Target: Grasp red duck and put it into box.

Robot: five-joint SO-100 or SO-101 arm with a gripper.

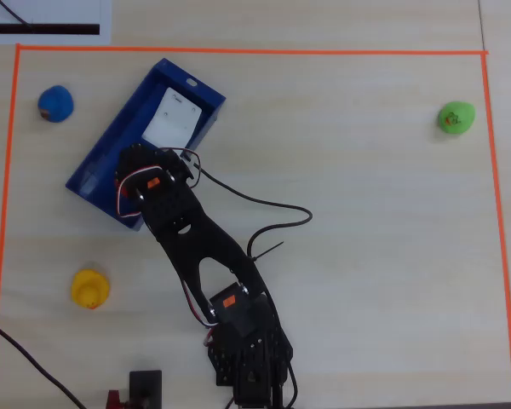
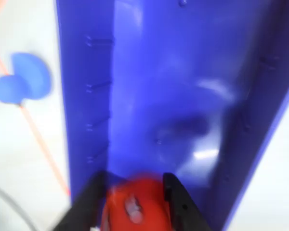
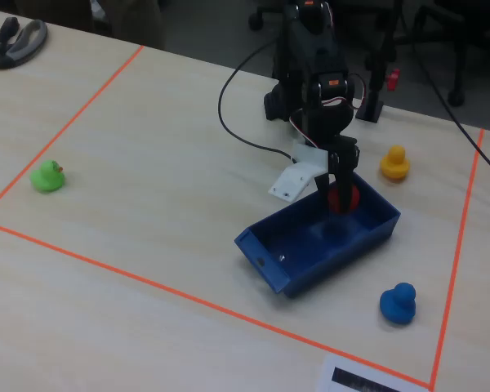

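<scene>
The fingers [image 3: 341,194] are clenched on the red duck [image 3: 343,197], one black finger pressing each flank, as the wrist view shows with the duck [image 2: 137,204] squeezed between them at the bottom edge. In the fixed view the duck hangs inside the box [image 3: 298,273], toward its far right end, with a dark shadow on the floor beneath it, so it looks lifted clear of the floor and not yet resting. The arm reaches over the box wall from the far side, which puts the load well within the walls, so a drop from here should land inside. In the overhead view the arm hides most of the duck and covers the near end of the box [image 1: 111,141]. The other ducks sit apart on the table [image 3: 163,139]: yellow duck [image 3: 394,162] just beyond the box, blue duck [image 3: 398,304] near right, green duck [image 3: 46,176] far off left. By my reckoning only the release remains.
</scene>
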